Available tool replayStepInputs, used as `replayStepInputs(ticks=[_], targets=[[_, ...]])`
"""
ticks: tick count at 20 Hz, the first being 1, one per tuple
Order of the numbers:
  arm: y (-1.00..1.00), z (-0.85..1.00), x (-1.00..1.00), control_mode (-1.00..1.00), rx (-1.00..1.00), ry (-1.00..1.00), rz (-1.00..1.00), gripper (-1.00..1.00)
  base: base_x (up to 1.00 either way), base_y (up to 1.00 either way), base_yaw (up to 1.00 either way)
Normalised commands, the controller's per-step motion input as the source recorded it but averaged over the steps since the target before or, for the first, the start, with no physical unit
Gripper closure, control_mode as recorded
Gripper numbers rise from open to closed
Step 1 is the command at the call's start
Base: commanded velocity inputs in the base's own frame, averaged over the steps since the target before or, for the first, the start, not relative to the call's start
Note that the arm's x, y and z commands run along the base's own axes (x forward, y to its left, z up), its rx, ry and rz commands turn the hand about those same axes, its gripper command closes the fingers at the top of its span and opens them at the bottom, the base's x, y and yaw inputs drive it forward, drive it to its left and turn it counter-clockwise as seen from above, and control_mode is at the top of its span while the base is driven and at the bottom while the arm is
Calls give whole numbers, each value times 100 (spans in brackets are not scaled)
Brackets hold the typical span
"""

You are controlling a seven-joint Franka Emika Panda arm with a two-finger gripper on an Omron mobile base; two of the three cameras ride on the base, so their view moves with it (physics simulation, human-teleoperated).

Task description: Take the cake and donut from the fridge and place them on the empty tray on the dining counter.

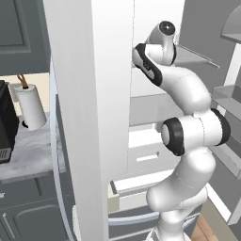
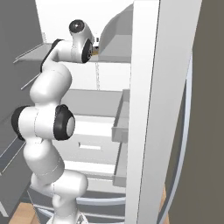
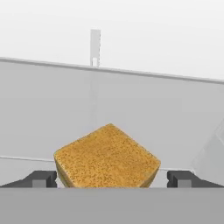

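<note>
With jaws spread either side of the cake [image 3: 107, 156], the gripper [image 3: 112, 178] risks pinching its corners and twisting it.

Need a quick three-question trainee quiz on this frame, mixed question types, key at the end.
1. True or false: in the hand view, the gripper is shut on the small tan-brown squarish cake piece.
2. Multiple choice: where does the arm reach in both base views? A) into the open grey steel fridge with the white interior; B) over a sink; C) into a floor-level drawer.
3. Short answer: in the left base view, what stands on the marble counter left of the fridge door?

Key:
1. False: the fingertips stand wide apart, one on each side of the cake; contact cannot be told.
2. A.
3. A white paper towel roll, upright beside a black appliance.
</note>
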Motion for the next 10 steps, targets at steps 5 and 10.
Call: replayStepInputs(ticks=[5, 10], targets=[[0, -40, 34, -100, -2, 0, 0, -100, 0, 0, 0], [0, -30, 33, -100, 0, 1, 0, -100, 0, 0, 0]])
